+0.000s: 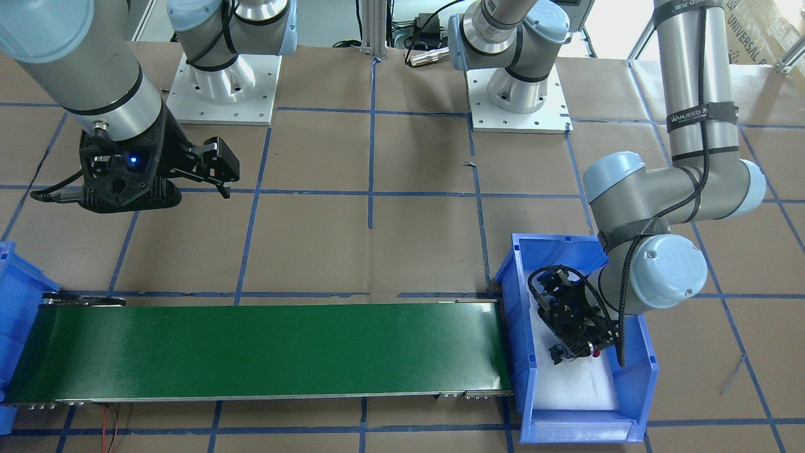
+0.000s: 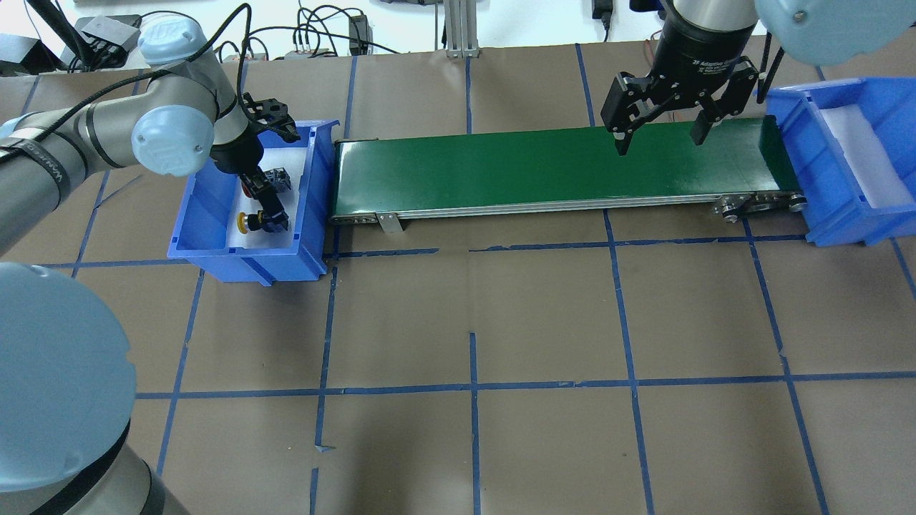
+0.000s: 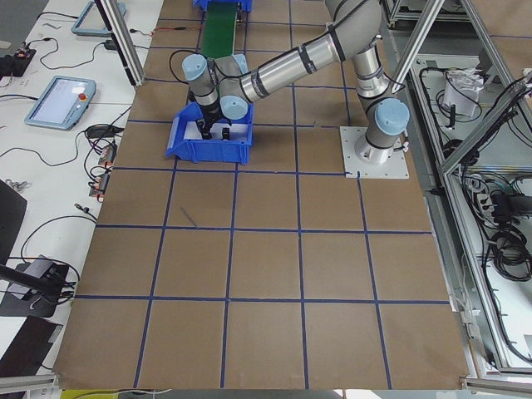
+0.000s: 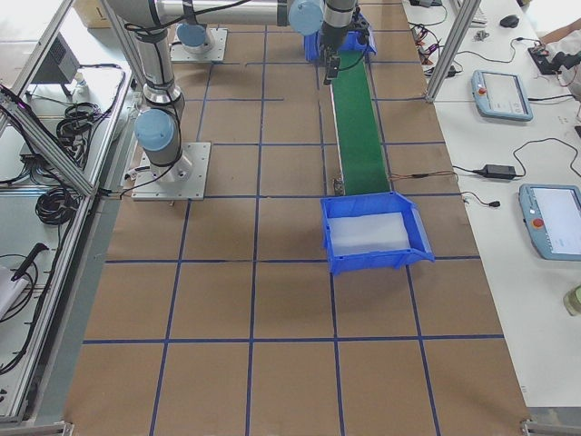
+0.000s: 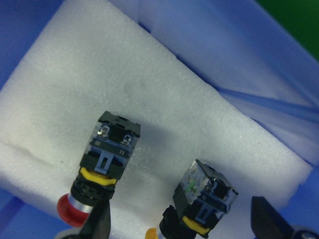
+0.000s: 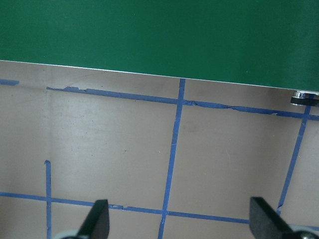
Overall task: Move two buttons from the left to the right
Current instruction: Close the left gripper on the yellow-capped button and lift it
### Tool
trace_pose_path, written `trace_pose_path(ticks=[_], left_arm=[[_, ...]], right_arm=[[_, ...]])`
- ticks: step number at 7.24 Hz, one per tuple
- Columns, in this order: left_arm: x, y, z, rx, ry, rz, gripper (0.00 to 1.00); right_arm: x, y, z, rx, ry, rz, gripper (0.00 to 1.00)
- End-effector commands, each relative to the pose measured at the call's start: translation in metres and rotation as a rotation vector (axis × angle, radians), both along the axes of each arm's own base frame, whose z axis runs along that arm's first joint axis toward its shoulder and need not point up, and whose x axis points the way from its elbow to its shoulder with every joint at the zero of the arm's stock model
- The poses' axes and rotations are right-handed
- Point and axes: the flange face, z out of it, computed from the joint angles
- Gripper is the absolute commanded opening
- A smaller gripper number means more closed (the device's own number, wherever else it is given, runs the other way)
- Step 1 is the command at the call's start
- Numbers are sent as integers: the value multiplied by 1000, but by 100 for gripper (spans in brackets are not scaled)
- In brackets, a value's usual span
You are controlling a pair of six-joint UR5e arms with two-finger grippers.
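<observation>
Two push-buttons lie on their sides on white foam [image 5: 149, 89] inside the blue bin [image 2: 315, 214] at the robot's left end of a green conveyor belt [image 2: 544, 172]. The left gripper [image 5: 183, 219] is down in that bin w/ fingers spread. The yellow button [image 5: 205, 199] sits btwn them, and the red button [image 5: 107, 154] is just beside one finger, outside the gap. Nothing is pinched. The right gripper [image 2: 660, 139] hangs spread beside the belt's far end, near a second blue bin [image 2: 823, 164].

Handling, as a judgement: both buttons look small, light and rigid, hard plastic. The rounded mushroom caps are prob. slippy. The flat sides of the squarish switch body give the surest hold, so squeeze across those. The foam will give underneath, so no hard press is needed.

Views: the wrist cam shows switch bodies, terminals and finger spacing, plus the red cap and a bit of the yellow one. The overhead cam shows the yellow cap plainly, plus both arms at once. The front cam has the buttons mostly hidden behind the gripper, w/ only some red and a dark switch body visible. In the side cams they are too small to tell.
</observation>
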Motion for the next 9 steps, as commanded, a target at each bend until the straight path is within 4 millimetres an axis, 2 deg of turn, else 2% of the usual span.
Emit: trace_pose_path(ticks=[1,2,3,4,5,6,7,9], left_arm=[[1,11,-13,35,-23,-6,100],[1,11,-17,40,-19,-5,89],[2,9,-21,32,-21,-2,61],[3,7,-16,17,-25,-2,31],[5,-1,-5,-7,-29,1,17],[4,-1,10,-23,-36,33,14],[4,-10,35,-57,-54,125,13],[7,-37,109,-80,-80,322,13]], right_arm=[[0,0,0,0,2,1,100],[0,0,0,0,4,7,100],[0,0,0,-2,3,8,100],[0,0,0,-2,3,8,100],[0,0,0,0,2,10,100],[0,0,0,0,3,8,100],[0,0,0,0,3,8,100],[0,0,0,0,4,9,100]])
